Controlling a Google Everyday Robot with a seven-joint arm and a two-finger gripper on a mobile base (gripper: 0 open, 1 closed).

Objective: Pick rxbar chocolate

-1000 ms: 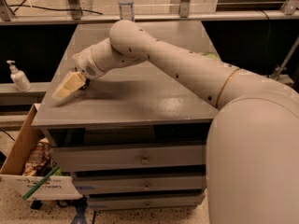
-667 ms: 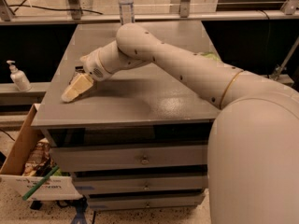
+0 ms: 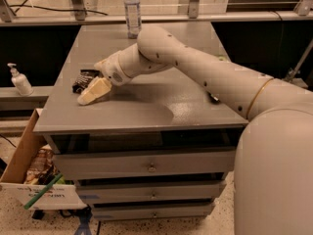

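Note:
The rxbar chocolate (image 3: 84, 79) is a small flat bar in a black wrapper with white lettering. It lies on the grey cabinet top (image 3: 146, 106) near the left edge, partly hidden behind the gripper. My gripper (image 3: 94, 92) is low over the top, just in front and to the right of the bar, pointing left and down. The arm reaches in from the right across the surface.
A clear water bottle (image 3: 132, 10) stands at the back of the top. A white pump bottle (image 3: 19, 81) stands on a ledge to the left. A cardboard box (image 3: 34, 173) with items sits on the floor at the left. A bit of green shows behind the arm (image 3: 222, 58).
The gripper has moved to the right and a little farther back along the top, uncovering the black bar behind it.

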